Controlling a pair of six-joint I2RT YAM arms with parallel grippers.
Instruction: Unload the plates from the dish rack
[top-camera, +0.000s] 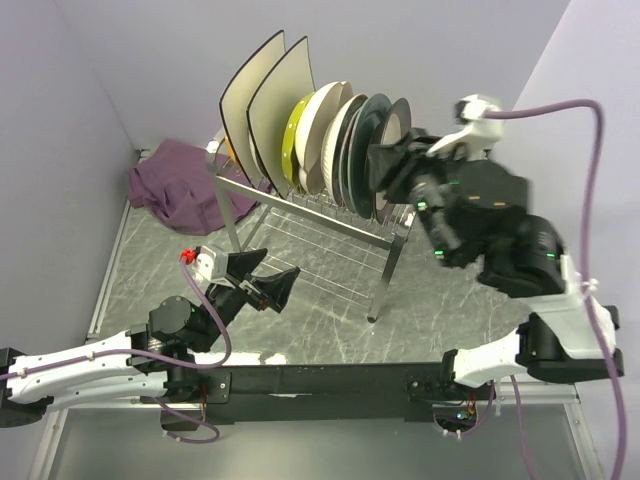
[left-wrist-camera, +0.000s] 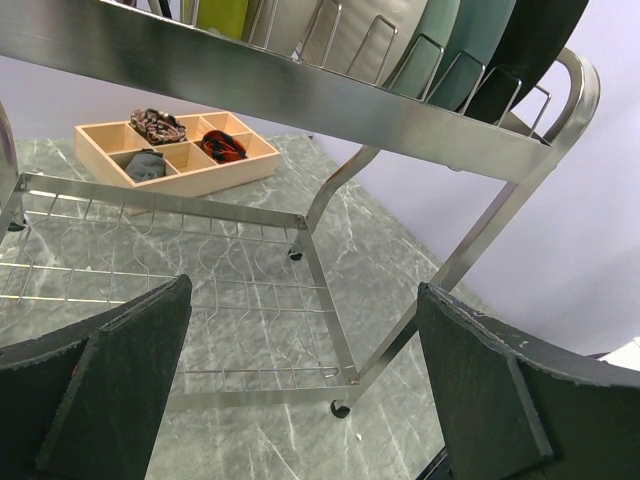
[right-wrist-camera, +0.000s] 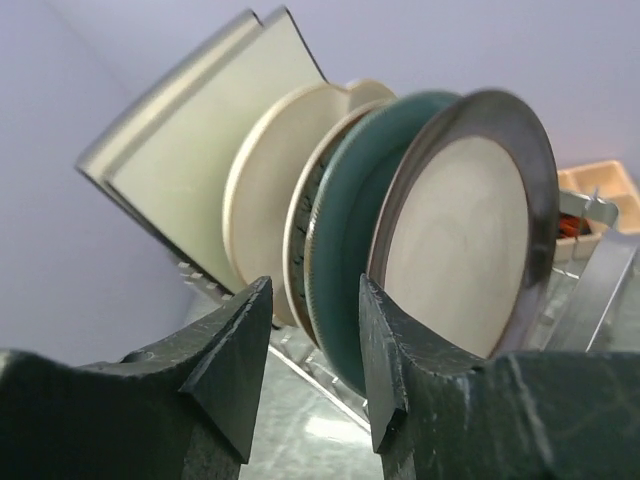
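Note:
The dish rack (top-camera: 310, 222) stands mid-table with the plates upright in its tines: two cream square plates (top-camera: 262, 95), a yellow-green one (top-camera: 296, 135), a cream round one (top-camera: 325, 125), a teal one (top-camera: 374, 125) and a brown-rimmed one (top-camera: 398, 122) at the right end. My right gripper (top-camera: 378, 165) hovers by that end. In the right wrist view its jaws (right-wrist-camera: 315, 300) stand partly apart with nothing between them; the brown-rimmed plate (right-wrist-camera: 460, 230) and teal plate (right-wrist-camera: 365, 240) lie just beyond. My left gripper (top-camera: 280, 262) sits wide open and empty, low before the rack's frame (left-wrist-camera: 300, 90).
A purple cloth (top-camera: 175, 185) lies bunched at the back left against the wall. A wooden compartment box (left-wrist-camera: 175, 150) with small items sits behind the rack. The rack's low wire shelf (left-wrist-camera: 200, 290) and its legs stand close ahead of the left gripper.

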